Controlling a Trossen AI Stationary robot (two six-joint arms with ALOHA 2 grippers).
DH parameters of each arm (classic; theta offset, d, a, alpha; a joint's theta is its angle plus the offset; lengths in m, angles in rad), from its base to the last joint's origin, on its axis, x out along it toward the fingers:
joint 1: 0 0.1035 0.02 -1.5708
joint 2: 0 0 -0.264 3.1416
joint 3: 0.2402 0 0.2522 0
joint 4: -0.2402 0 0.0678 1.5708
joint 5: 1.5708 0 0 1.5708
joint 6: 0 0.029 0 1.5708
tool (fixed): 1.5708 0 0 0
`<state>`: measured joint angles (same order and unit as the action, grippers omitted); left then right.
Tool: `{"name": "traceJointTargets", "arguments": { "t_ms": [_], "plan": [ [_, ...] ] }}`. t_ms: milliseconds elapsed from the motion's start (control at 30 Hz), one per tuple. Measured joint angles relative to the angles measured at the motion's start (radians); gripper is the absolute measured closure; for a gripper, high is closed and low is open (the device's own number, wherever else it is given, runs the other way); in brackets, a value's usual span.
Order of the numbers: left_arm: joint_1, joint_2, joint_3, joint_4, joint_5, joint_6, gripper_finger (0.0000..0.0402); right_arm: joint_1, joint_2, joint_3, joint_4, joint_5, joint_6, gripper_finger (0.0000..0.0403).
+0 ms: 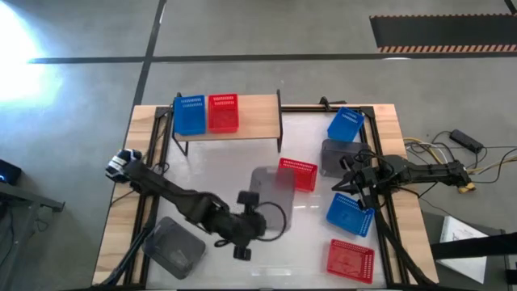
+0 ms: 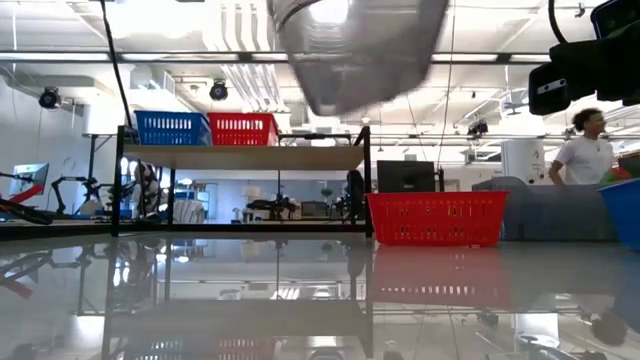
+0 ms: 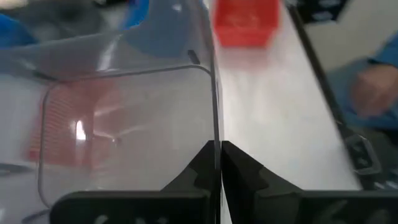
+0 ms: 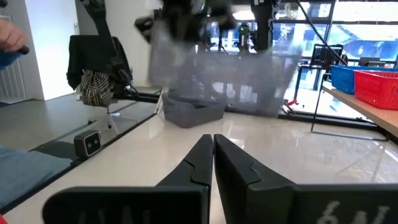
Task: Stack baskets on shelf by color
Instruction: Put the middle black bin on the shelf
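Observation:
My left gripper (image 1: pixel 257 202) is shut on a dark translucent grey basket (image 1: pixel 271 184), held above the middle of the table; the basket shows high up in the low view (image 2: pixel 350 50). The shelf (image 1: pixel 242 129) stands at the far side, with a blue basket (image 1: pixel 190 115) and a red basket (image 1: pixel 223 112) side by side on the left part of its plank. My right gripper (image 1: pixel 343 183) is shut and empty at the right, beside another grey basket (image 1: pixel 338 155) that rests on its bottom on the table. My left gripper pinches one side wall of the grey basket at its rim (image 3: pixel 216 127). One finger (image 3: pixel 202 171) is inside the basket and one finger (image 3: pixel 239 171) is outside. The fingers come from the table's near side. The basket is lifted clear of the table, its opening up.
On the table lie a red basket (image 1: pixel 298 173) near the middle, a blue basket (image 1: pixel 347 123) at far right, a blue basket (image 1: pixel 350 213) and a red basket (image 1: pixel 350 260) at near right, and a grey basket (image 1: pixel 172 245) at near left. A person (image 2: pixel 585 148) stands beyond the table.

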<state>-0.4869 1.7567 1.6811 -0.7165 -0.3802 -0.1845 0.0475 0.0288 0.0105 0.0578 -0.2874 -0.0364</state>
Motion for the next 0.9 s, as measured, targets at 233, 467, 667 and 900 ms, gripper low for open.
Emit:
{"name": "traceJointTargets", "arguments": {
  "t_ms": [233, 467, 667, 900],
  "plan": [
    [0.125, -0.114, 0.003, 0.000, -0.154, 0.188, 0.0401, 0.000, 0.000, 0.000, 0.000, 0.000, 0.001, 0.0394],
    [0.411, -0.125, 0.000, 0.000, -0.026, 0.391, 0.0402, 0.000, 0.000, 0.000, 0.000, 0.000, 0.000, 0.0394],
    [0.628, -0.103, -0.003, -0.026, 0.180, 0.414, 0.0402, 0.000, 0.000, 0.000, 0.000, 0.000, 0.001, 0.0394],
    [0.737, -0.104, -0.004, -0.100, 0.223, 0.464, 0.0401, 0.000, 0.000, 0.000, 0.000, 0.000, 0.000, 0.0394]
  ]
}}
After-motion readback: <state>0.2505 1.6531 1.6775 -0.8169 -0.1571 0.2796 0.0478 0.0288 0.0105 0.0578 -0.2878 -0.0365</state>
